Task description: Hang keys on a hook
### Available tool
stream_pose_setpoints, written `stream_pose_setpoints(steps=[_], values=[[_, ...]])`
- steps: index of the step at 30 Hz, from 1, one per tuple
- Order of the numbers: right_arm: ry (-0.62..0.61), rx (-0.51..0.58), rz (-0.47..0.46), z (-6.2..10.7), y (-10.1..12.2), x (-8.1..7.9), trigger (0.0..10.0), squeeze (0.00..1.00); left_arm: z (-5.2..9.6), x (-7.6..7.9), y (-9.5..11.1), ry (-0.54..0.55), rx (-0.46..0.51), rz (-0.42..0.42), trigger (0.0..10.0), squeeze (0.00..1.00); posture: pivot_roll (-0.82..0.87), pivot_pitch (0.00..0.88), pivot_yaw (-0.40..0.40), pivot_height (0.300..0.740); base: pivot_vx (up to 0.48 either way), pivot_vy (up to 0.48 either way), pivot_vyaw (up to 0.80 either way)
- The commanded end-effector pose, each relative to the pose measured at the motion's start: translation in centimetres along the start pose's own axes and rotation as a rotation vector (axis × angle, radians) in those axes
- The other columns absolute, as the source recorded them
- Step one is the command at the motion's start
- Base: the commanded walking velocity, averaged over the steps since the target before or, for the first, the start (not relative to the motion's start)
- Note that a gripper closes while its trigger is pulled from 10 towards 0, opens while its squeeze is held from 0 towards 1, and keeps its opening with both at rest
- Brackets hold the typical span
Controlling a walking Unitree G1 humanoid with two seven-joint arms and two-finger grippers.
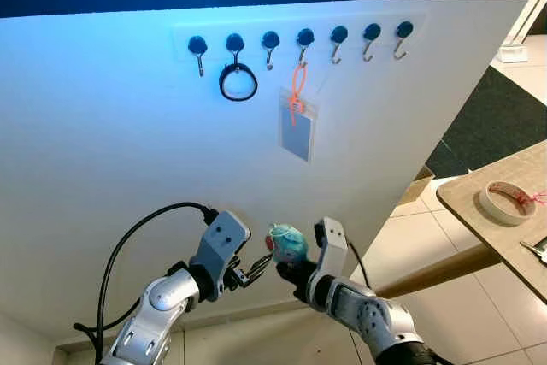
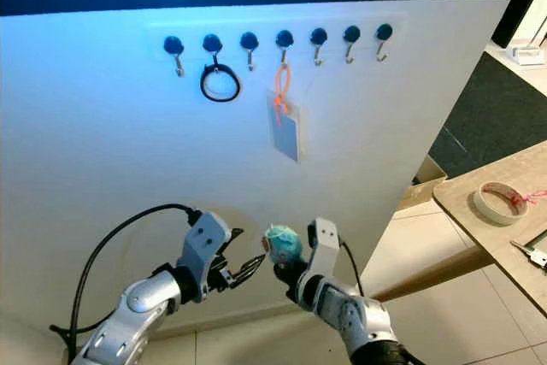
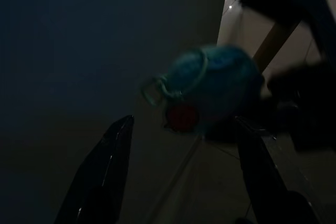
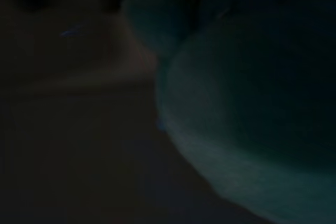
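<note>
step: carry to hooks | right tool grips teal key fob, low before wall | left tool spread wide beside it | next, likely: raise fob to a free hook on the rack

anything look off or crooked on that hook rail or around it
Nothing looks damaged. The badge holder on its orange loop hangs tilted, lower edge slanting. The black ring hangs straight. The right gripper holds the teal keychain well below the hooks.
</note>
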State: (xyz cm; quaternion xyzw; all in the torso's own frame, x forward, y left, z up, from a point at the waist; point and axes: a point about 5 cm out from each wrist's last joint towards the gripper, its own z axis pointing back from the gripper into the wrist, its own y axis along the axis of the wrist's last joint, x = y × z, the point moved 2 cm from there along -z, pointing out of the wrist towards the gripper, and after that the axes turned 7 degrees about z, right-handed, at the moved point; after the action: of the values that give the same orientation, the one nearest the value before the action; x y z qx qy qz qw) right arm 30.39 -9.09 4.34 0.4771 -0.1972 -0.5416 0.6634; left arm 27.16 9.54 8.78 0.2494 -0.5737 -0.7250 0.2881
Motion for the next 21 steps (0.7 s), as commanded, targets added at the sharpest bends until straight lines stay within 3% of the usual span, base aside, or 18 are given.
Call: stream_pose_setpoints(steps=[1, 5, 8, 10, 12, 13, 14, 16, 17, 18, 19, 21], values=[[-0.059, 0.149, 0.172, 0.6, 2.7, 0.0, 10.0, 0.00, 0.1, 0.4, -0.2, -0.009, -0.001, 0.008, 10.0, 0.00, 0.06, 0.110, -0.017, 0.740, 0.000, 0.000, 0.00], [-0.009, 0.275, 0.283, 1.5, 4.9, -1.2, 10.0, 0.00, 0.2, 0.6, -0.3, -0.015, -0.003, 0.011, 10.0, 0.00, 0.06, 0.108, -0.018, 0.740, 0.000, 0.000, 0.00], [0.031, 0.293, 0.346, 1.7, 5.3, -1.8, 10.0, 0.00, 0.2, 0.6, -0.3, -0.016, -0.004, 0.012, 10.0, 0.00, 0.06, 0.104, -0.017, 0.740, 0.000, 0.000, 0.00], [0.083, 0.301, 0.460, 2.2, 5.5, -2.5, 10.0, 0.00, 0.2, 0.6, -0.3, -0.016, -0.005, 0.013, 10.0, 0.00, 0.06, 0.102, -0.016, 0.740, 0.000, 0.000, 0.00], [0.083, 0.301, 0.460, 2.2, 5.5, -2.5, 10.0, 0.00, 0.2, 0.6, -0.3, -0.016, -0.005, 0.013, 10.0, 0.00, 0.06, 0.102, -0.016, 0.740, 0.000, 0.000, 0.00], [0.122, 0.298, 0.545, 2.6, 5.7, -2.6, 10.0, 0.00, 0.2, 0.5, -0.3, -0.016, -0.007, 0.013, 10.0, 0.00, 0.06, 0.099, -0.015, 0.740, 0.000, 0.000, 0.00], [0.122, 0.298, 0.545, 2.6, 5.7, -2.6, 10.0, 0.00, 0.2, 0.5, -0.3, -0.016, -0.007, 0.013, 10.0, 0.00, 0.06, 0.099, -0.015, 0.740, 0.000, 0.000, 0.00], [0.185, 0.271, 0.795, 3.9, 5.9, -2.0, 10.0, 0.00, 0.3, 0.5, -0.4, -0.017, -0.011, 0.011, 10.0, 0.00, 0.05, 0.097, -0.012, 0.740, 0.000, 0.000, 0.00], [0.185, 0.271, 0.795, 3.9, 5.9, -2.0, 10.0, 0.00, 0.3, 0.5, -0.4, -0.017, -0.011, 0.011, 10.0, 0.00, 0.05, 0.097, -0.012, 0.740, 0.000, 0.000, 0.00], [0.183, 0.281, 0.878, 4.6, 6.4, -1.4, 10.0, 0.00, 0.3, 0.5, -0.4, -0.017, -0.012, 0.010, 10.0, 0.00, 0.05, 0.096, -0.012, 0.740, 0.000, 0.000, 0.00], [0.157, 0.334, 0.900, 5.5, 7.8, -0.8, 10.0, 0.00, 0.3, 0.4, -0.4, -0.018, -0.011, 0.009, 10.0, 0.00, 0.05, 0.096, -0.011, 0.740, 0.000, 0.000, 0.00], [0.144, 0.364, 0.871, 5.7, 8.4, -0.8, 10.0, 0.00, 0.3, 0.4, -0.4, -0.018, -0.011, 0.009, 10.0, 0.00, 0.05, 0.095, -0.011, 0.740, 0.000, 0.000, 0.00]])
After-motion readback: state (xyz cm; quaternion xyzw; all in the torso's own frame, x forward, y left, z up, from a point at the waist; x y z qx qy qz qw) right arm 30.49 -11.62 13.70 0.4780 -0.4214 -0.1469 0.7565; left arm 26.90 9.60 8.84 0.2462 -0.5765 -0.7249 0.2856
